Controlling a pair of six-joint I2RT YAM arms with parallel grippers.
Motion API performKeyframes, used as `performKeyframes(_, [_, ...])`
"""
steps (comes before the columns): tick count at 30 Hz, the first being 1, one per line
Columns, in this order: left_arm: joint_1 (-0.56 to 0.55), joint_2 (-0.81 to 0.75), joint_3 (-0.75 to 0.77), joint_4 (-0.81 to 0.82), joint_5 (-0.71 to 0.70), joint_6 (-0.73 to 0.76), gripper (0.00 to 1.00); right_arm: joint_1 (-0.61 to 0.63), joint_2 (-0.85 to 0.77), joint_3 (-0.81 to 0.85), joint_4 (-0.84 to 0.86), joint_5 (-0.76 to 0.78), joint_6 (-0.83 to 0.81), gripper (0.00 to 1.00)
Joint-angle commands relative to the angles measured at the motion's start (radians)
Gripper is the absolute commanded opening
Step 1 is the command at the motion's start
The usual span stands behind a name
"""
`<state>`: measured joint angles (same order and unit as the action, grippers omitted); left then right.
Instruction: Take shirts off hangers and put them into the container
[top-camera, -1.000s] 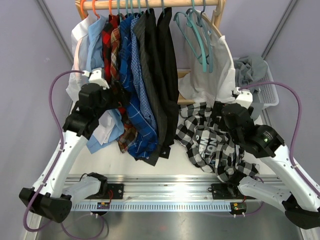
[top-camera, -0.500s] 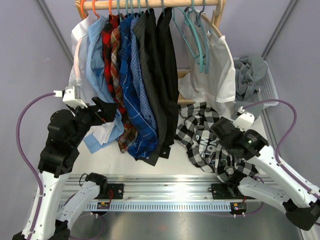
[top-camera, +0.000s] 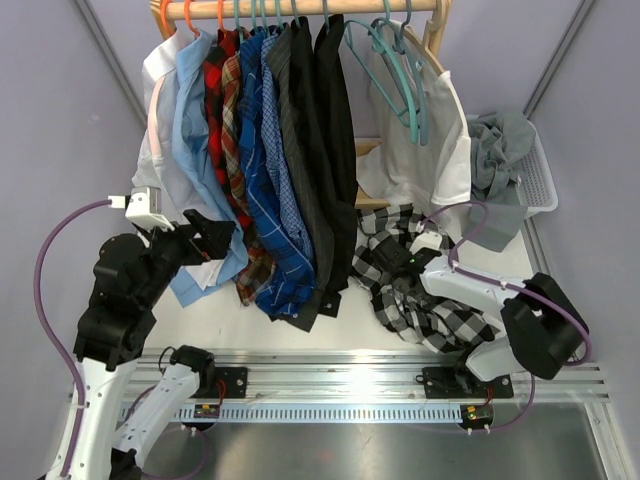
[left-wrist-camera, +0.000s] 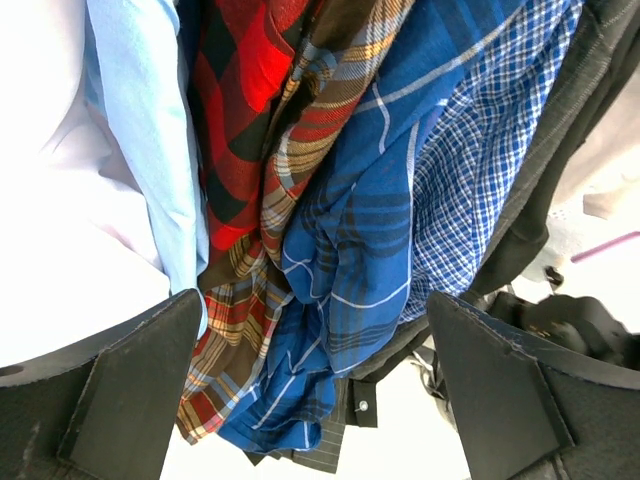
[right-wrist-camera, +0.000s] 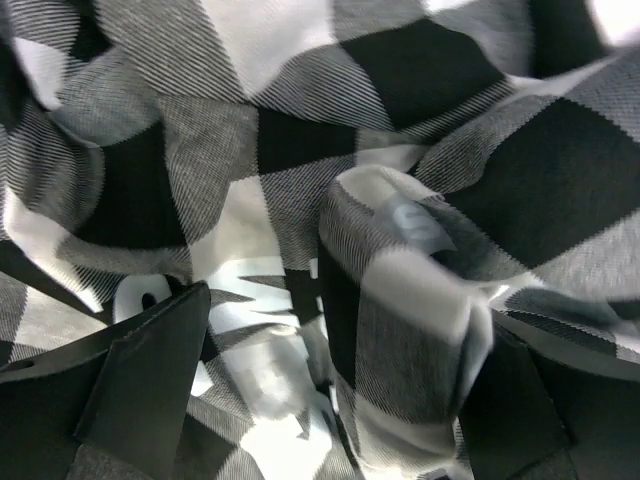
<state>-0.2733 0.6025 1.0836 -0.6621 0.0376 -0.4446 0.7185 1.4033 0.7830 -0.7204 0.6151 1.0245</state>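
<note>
Jaws of the left claw (top-camera: 214, 236) are held wide apart and are closed on nothing. It is poised at the lower hems of the row of button-up shirts (top-camera: 285, 150) hung along the round wooden rail (top-camera: 340, 7) over the far edge of the bench (top-camera: 300, 325). It sits just beside the light blue shirt (top-camera: 192, 120), and the red plaid shirt (left-wrist-camera: 235, 120) and the blue check shirt (left-wrist-camera: 390, 230) are seen between its fingers in the left wrist view. The right claw (right-wrist-camera: 345, 320) is likewise spread open and is lowered onto the crumpled black-and-white check shirt (top-camera: 395, 305). That shirt lies off its hanger on the bench towards the near right corner. Its cloth is bunched up between the two fingers, but no fold is seen to be pinched. The white lattice-sided plastic laundry basket (top-camera: 541, 190) is set at the far right edge of the bench, and a plain grey shirt (top-camera: 497, 140) is heaped inside it. Several empty teal plastic hangers (top-camera: 400, 75) are hooked on the rail to the right of the black shirt (top-camera: 335, 130). Two orange plastic hangers (top-camera: 188, 14) are seen at the rail's left end. A white garment (top-camera: 430, 150) is draped at the rail's right end, between the hung row and the basket.
</note>
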Motion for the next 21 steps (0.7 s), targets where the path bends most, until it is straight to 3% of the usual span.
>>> performKeyframes(1, [0.002, -0.021, -0.016, 0.009, 0.047, 0.012, 0.99, -0.02, 0.063, 0.019, 0.246, 0.008, -0.012, 0.99])
performKeyframes(6, [0.002, -0.043, -0.025, -0.005, 0.048, 0.009, 0.99, -0.145, 0.169, 0.013, 0.442, -0.148, -0.081, 0.99])
performKeyframes(13, [0.002, -0.055, -0.025, -0.008, 0.058, 0.001, 0.99, -0.208, 0.393, 0.163, 0.392, -0.118, -0.092, 0.99])
performKeyframes(17, [0.002, -0.055, -0.022, -0.011, 0.062, -0.002, 0.99, -0.232, 0.517, 0.213, 0.387, -0.219, -0.052, 0.96])
performKeyframes(19, [0.002, -0.056, -0.017, -0.017, 0.061, 0.0, 0.99, -0.232, 0.526, 0.176, 0.461, -0.265, -0.035, 0.55])
performKeyframes(20, [0.002, -0.058, -0.016, -0.019, 0.059, -0.002, 0.99, -0.234, 0.526, 0.133, 0.492, -0.278, -0.023, 0.31])
performKeyframes(21, [0.002, -0.059, -0.016, -0.019, 0.059, -0.003, 0.99, -0.232, 0.526, 0.119, 0.512, -0.287, -0.008, 0.0])
